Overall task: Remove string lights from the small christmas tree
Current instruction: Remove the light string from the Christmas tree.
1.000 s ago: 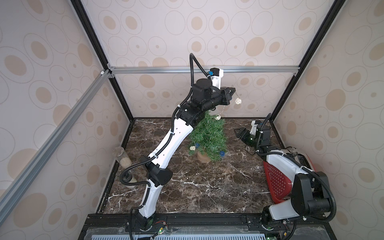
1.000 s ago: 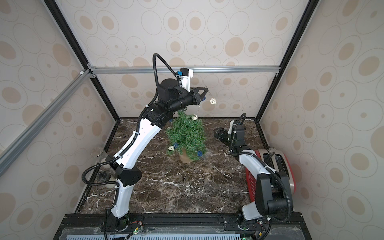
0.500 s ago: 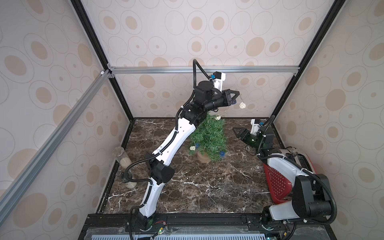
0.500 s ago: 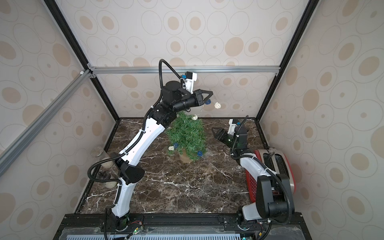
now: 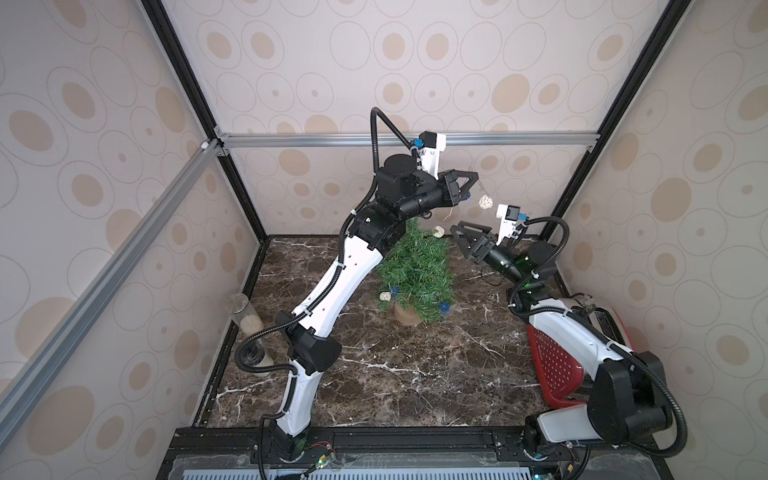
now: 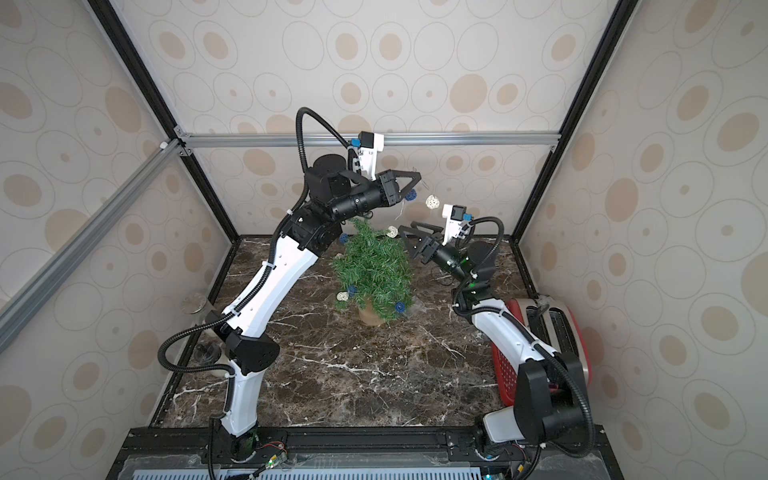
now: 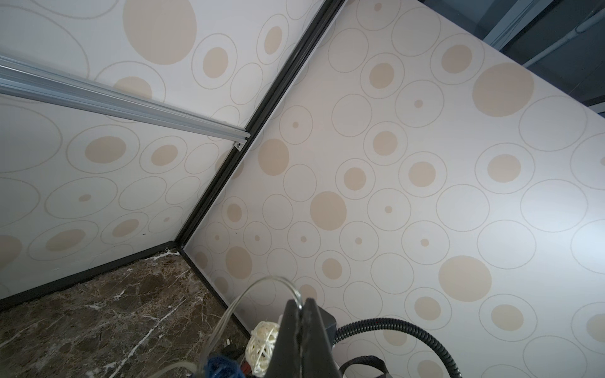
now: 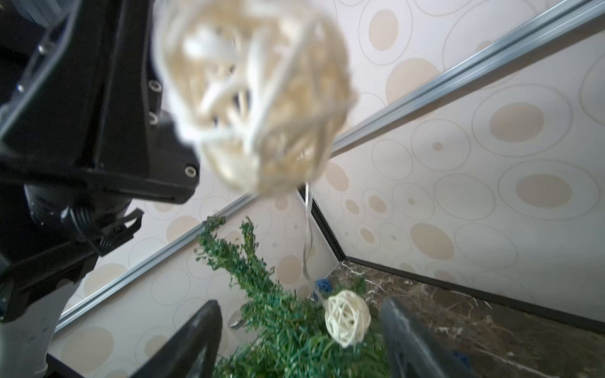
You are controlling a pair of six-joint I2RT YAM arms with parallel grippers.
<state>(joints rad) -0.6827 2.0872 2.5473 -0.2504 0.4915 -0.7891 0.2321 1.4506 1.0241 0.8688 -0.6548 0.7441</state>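
Note:
The small christmas tree (image 5: 415,272) (image 6: 374,270) stands in its tan pot (image 5: 406,316) at the back middle of the marble floor. My left gripper (image 5: 475,178) (image 6: 418,178) (image 7: 301,302) is high above the treetop, shut on the pale wire of the string lights (image 7: 248,294). From that wire a cream ball (image 5: 485,202) (image 6: 433,202) (image 8: 255,98) hangs in the air. More cream and blue balls stay on the tree, one cream ball (image 5: 438,231) (image 8: 347,316) near its top. My right gripper (image 5: 456,229) (image 6: 404,231) (image 8: 299,304) is open, facing that ball and holding nothing.
A red perforated basket (image 5: 550,365) lies at the right edge under my right arm, with a red and silver appliance (image 6: 559,328) beside it. Two glass jars (image 5: 245,316) (image 5: 257,361) stand along the left wall.
My left gripper has stayed nearly in place with the wire, keeping the hanging cream ball in the air. My right gripper has risen toward the treetop and opened slightly wider.

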